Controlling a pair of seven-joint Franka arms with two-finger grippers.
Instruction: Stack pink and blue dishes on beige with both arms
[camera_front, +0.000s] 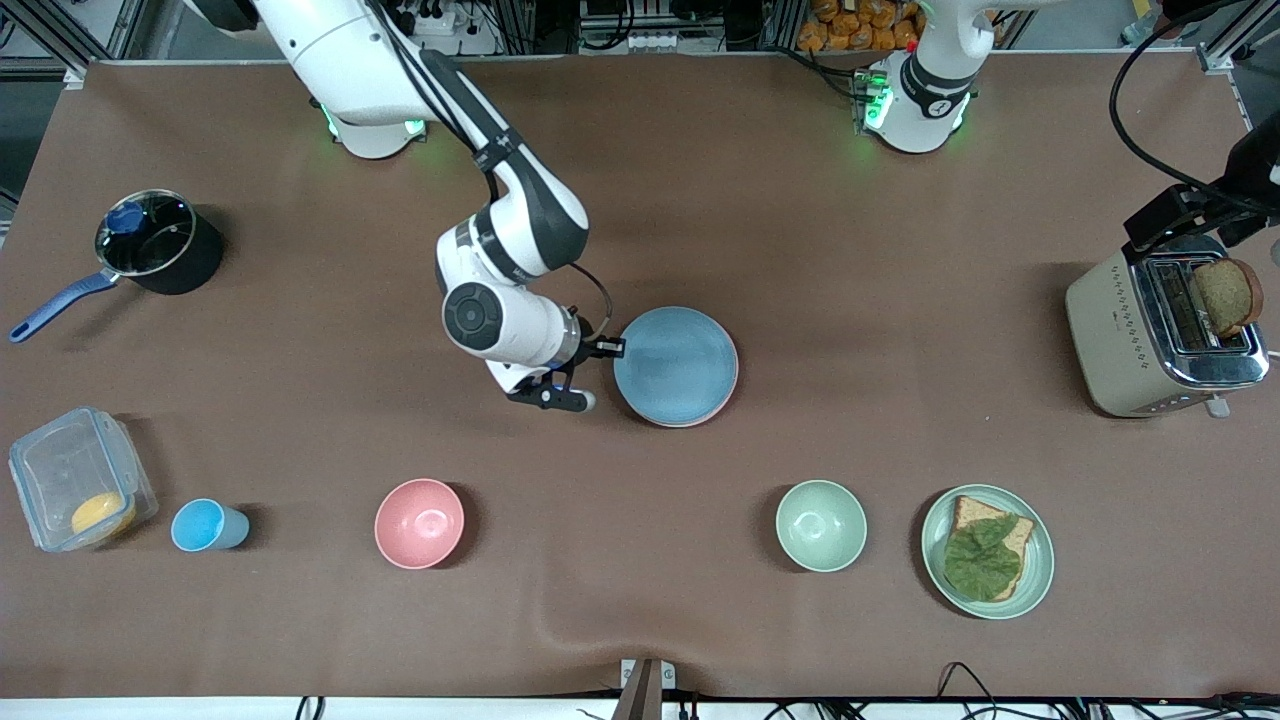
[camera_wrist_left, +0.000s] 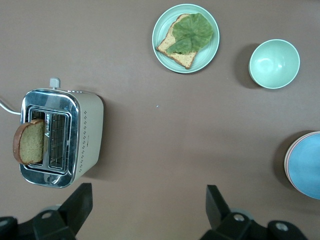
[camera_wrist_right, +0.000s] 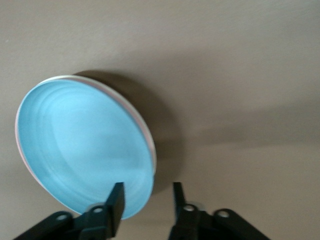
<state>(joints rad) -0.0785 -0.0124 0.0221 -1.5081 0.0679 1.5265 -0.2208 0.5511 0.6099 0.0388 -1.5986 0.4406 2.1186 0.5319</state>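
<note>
Near the table's (camera_front: 900, 250) middle, the right gripper (camera_front: 572, 385), fingers apart, sits beside the blue plate (camera_front: 675, 365), seemingly stacked already.

A brown tabletop (camera_front: 800, 200) carries everything. Mid-table sits a plate stack, blue plate (camera_front: 675, 365) on top. Along the edge nearest the front camera stand a clear container (camera_front: 75, 480), blue cup (camera_front: 205, 526), pink bowl (camera_front: 420, 523), green bowl (camera_front: 821, 525) and green plate (camera_front: 1040, 560) with bread. A black saucepan (camera_front: 155, 245) and toaster (camera_front: 1160, 335) sit at the ends.
</note>
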